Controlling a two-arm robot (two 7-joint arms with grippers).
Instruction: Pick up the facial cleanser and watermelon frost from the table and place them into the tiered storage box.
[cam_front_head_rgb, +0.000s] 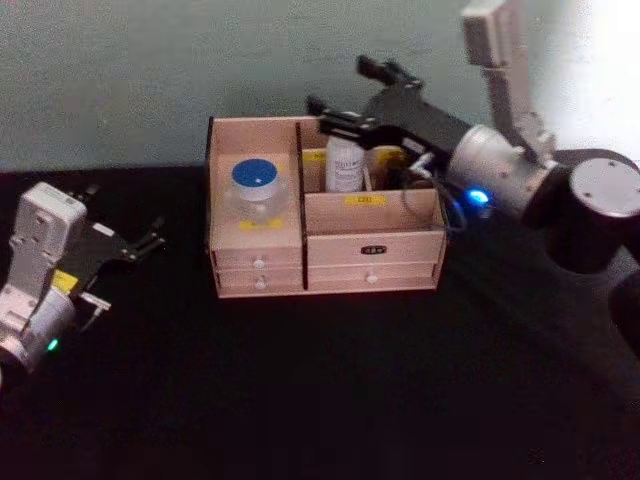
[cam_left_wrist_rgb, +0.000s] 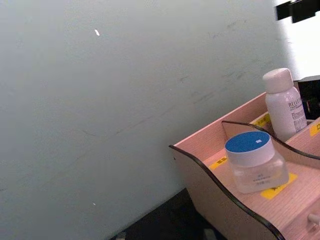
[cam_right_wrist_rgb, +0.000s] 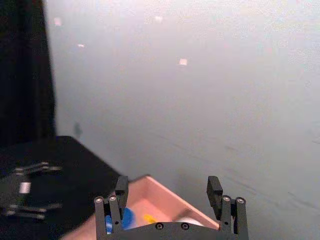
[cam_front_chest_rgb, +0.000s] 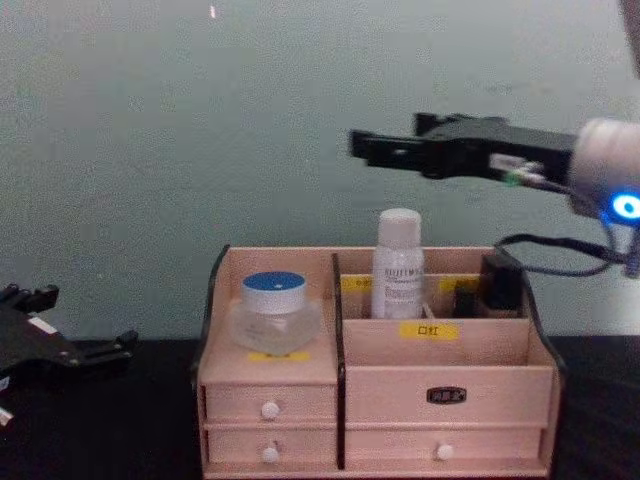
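Observation:
The tiered storage box (cam_front_head_rgb: 400, 240) stands mid-table against the wall. The watermelon frost (cam_front_head_rgb: 255, 187), a clear jar with a blue lid, sits in its left compartment, also seen in the chest view (cam_front_chest_rgb: 275, 310) and left wrist view (cam_left_wrist_rgb: 255, 162). The facial cleanser (cam_front_head_rgb: 345, 165), a white bottle, stands upright in the rear right compartment (cam_front_chest_rgb: 398, 265) (cam_left_wrist_rgb: 285, 105). My right gripper (cam_front_head_rgb: 340, 87) hovers open just above the bottle (cam_front_chest_rgb: 385, 135), nothing between its fingers (cam_right_wrist_rgb: 121, 186). My left gripper (cam_front_head_rgb: 135, 240) rests open at the table's left, apart from the box (cam_front_chest_rgb: 80, 325).
Black cloth (cam_front_head_rgb: 320, 400) covers the table, and a pale green wall (cam_front_head_rgb: 150, 70) stands right behind the box. Dark items (cam_front_chest_rgb: 500, 280) fill the box's far right rear slot. A cable (cam_front_head_rgb: 445, 205) hangs from my right wrist over the box's right edge.

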